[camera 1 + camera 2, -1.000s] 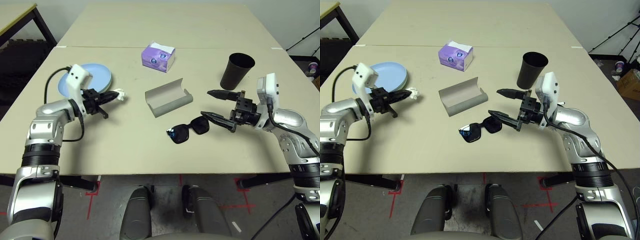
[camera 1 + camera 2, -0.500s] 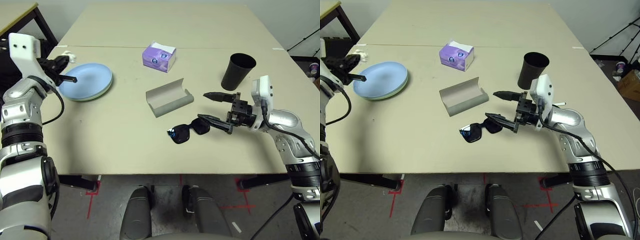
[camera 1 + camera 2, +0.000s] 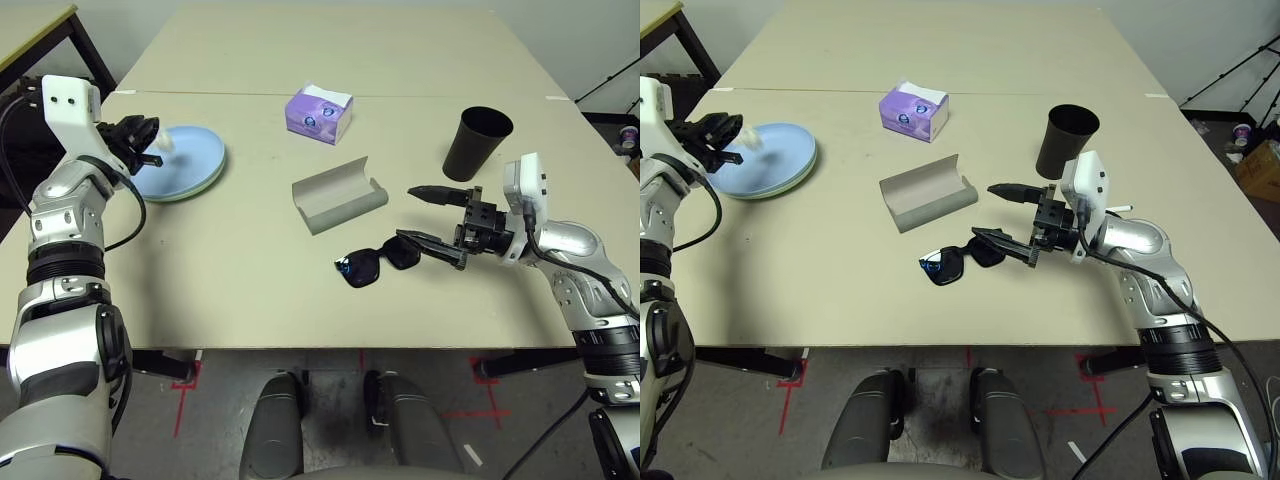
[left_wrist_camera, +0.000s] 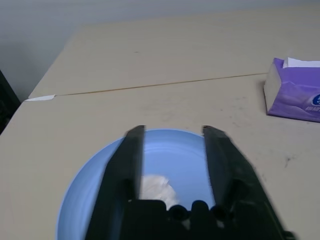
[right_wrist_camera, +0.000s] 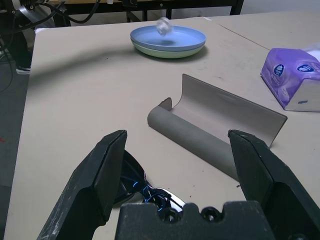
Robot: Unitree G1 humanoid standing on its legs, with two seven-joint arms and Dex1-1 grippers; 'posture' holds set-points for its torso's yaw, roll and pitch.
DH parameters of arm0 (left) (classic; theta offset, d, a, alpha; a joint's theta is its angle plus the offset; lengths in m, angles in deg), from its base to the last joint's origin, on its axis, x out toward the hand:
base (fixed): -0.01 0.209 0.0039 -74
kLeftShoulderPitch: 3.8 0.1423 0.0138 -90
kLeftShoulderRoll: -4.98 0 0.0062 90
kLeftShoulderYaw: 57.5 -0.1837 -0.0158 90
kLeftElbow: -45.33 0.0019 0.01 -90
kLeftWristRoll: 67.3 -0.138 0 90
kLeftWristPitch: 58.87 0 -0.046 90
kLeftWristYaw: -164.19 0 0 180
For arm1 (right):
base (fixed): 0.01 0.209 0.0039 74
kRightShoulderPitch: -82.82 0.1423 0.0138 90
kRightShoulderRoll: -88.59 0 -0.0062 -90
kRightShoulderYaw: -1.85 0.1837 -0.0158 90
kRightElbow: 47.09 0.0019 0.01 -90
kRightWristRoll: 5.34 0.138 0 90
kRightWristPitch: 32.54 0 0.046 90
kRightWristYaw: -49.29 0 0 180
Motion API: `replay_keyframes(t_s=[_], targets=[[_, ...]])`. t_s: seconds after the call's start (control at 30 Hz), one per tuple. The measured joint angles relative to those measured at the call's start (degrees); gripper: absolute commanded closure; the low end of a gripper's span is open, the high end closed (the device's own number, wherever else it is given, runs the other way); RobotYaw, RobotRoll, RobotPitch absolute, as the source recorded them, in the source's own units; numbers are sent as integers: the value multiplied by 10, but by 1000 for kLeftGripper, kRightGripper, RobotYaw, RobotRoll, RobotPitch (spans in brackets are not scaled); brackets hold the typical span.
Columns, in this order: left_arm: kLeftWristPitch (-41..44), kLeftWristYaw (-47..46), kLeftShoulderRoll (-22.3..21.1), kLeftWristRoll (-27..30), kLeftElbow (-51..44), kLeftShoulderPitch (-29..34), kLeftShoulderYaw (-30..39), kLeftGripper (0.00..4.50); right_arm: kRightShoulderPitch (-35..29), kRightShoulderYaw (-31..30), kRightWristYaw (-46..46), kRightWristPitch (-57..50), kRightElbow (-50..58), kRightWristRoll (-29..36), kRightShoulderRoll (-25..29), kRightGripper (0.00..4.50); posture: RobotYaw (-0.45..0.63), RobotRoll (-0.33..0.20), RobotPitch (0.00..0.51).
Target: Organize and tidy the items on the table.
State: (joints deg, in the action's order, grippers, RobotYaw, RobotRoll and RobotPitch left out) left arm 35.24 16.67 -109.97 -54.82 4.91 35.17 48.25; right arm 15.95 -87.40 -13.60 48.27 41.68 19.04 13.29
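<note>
My left gripper (image 3: 150,143) hovers open over the left rim of the light blue plate (image 3: 195,165), which is stacked on a light green one. The small white tissue (image 4: 156,187) is loose between the spread fingers, over the plate's middle. My right gripper (image 3: 408,213) stands wide open beside the black sunglasses (image 3: 376,263), its lower fingertip right at their frame. The open grey glasses case (image 3: 338,195) lies in the middle of the table (image 3: 250,280). The black cup (image 3: 476,143) stands upright behind the right gripper.
A purple tissue box (image 3: 318,113) sits behind the glasses case. A thin white pen (image 3: 1120,209) pokes out behind my right forearm. A dark side table stands off the far left corner.
The left arm carried the tissue from right of the plates to their far left side, then back over the plate, where its fingers opened and let it go. The right gripper barely moved.
</note>
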Motion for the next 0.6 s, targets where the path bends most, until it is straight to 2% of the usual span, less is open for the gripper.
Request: replay_keyframes(t_s=[0.1, 0.3, 0.4, 0.6], targets=[[0, 5, -2, 0, 0, 0, 0, 20, 0, 0, 0, 0, 0, 0, 0, 0, 9, 0, 146], [-28, 50, -10, -14, -23, 2, -27, 20, 1, 0, 0, 2, -6, 0, 0, 0, 19, 0, 148], [-46, 103, -13, -16, -60, 24, -48, 20, 4, 0, -5, 5, -12, -1, 0, 0, 19, 0, 144], [-23, 186, -4, -7, -121, 71, -70, 20, 8, -1, -13, 6, -18, -3, 2, 0, 17, 0, 137]])
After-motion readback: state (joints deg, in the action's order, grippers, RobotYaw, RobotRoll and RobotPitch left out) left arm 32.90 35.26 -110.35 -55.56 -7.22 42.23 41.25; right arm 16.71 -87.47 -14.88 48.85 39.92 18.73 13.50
